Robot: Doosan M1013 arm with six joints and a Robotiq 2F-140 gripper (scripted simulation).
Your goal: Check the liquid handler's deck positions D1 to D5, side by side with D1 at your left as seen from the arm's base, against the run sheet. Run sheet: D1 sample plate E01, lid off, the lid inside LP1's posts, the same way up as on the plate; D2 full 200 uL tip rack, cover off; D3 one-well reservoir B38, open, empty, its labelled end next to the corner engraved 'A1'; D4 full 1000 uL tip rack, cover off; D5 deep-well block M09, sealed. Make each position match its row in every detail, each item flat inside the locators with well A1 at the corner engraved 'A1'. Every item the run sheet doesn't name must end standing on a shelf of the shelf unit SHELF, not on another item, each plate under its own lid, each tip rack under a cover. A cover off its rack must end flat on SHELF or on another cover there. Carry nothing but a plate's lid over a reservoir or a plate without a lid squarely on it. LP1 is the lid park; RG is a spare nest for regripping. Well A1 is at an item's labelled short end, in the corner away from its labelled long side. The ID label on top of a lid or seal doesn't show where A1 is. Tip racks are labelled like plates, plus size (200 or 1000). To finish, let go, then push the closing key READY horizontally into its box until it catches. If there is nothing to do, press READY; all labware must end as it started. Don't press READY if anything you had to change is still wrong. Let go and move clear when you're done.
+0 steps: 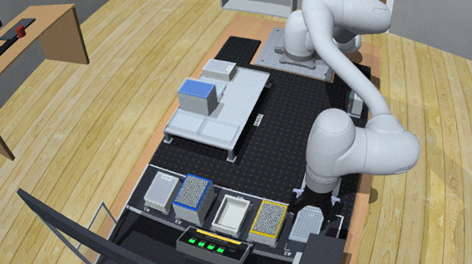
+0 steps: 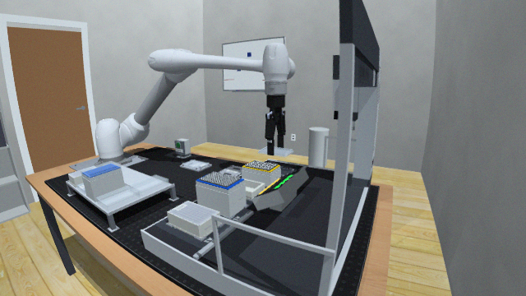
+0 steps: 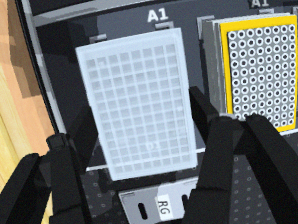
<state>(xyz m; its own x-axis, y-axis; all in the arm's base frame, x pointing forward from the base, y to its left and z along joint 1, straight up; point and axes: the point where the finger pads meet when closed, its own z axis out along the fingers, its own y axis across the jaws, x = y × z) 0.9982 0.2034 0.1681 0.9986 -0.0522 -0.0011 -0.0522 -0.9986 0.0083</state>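
My gripper (image 1: pixel 318 209) (image 2: pixel 274 144) (image 3: pixel 142 110) is shut on a white lidless well plate (image 1: pixel 306 223) (image 2: pixel 276 151) (image 3: pixel 136 110), gripping its long sides. It holds the plate level, above the empty deck position at the right end of the row in the top view. A plain short end of the plate faces the wrist camera; the engraved 'A1' mark (image 3: pixel 157 15) lies past the far end. Beside it stand the yellow-rimmed open tip rack (image 1: pixel 268 219) (image 2: pixel 260 166) (image 3: pixel 262 63), the open white reservoir (image 1: pixel 225 228) (image 2: pixel 252 188), the blue-rimmed open tip rack (image 1: pixel 192 191) (image 2: pixel 219 181) and a sealed deep-well block (image 1: pixel 162 191) (image 2: pixel 191 215).
The shelf unit (image 1: pixel 242 94) (image 2: pixel 136 185) carries a blue-covered rack (image 1: pixel 197 95) (image 2: pixel 103 178) and a lidded plate (image 1: pixel 219 69). A lid (image 2: pixel 196 165) lies behind the deck. The READY box (image 1: pixel 356 104) (image 2: pixel 182 147) stands near the arm's base. The handler's head (image 1: pixel 212 246) and gantry frame (image 2: pixel 343 123) flank the deck.
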